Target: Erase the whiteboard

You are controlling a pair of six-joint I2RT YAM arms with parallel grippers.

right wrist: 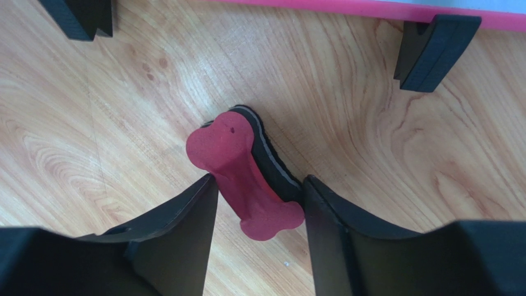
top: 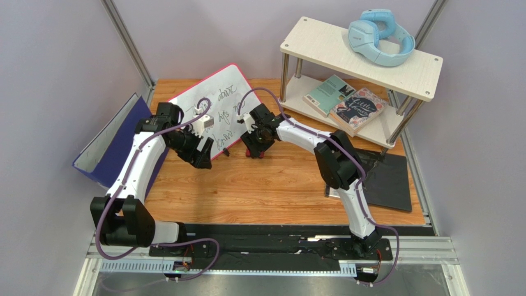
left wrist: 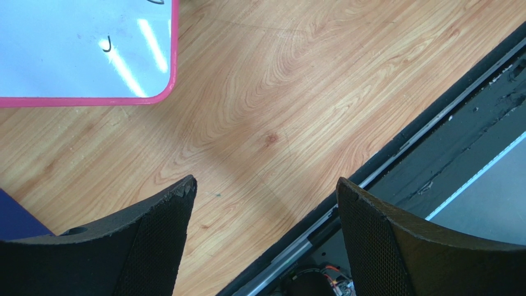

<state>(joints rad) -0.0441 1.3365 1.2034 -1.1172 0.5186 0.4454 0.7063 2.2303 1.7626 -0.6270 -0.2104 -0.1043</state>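
Observation:
The whiteboard (top: 217, 97), white with a red-pink border and dark handwriting, lies tilted at the back left of the wooden table. Its corner shows in the left wrist view (left wrist: 74, 55). Its pink edge (right wrist: 370, 7) and a black foot (right wrist: 435, 52) show in the right wrist view. My right gripper (top: 256, 150) (right wrist: 259, 180) is closing on a red bone-shaped eraser (right wrist: 237, 163) with a black felt side. The eraser lies on the table just in front of the board's near edge. My left gripper (top: 197, 153) (left wrist: 265, 185) is open and empty, over bare wood beside the board's near corner.
A blue-purple folder (top: 102, 148) lies at the left table edge. A two-level shelf (top: 364, 52) at the back right carries blue headphones (top: 379, 37) and books (top: 346, 102). A black mat (top: 386, 179) lies at the right. A black rail (left wrist: 432, 142) runs along the near edge.

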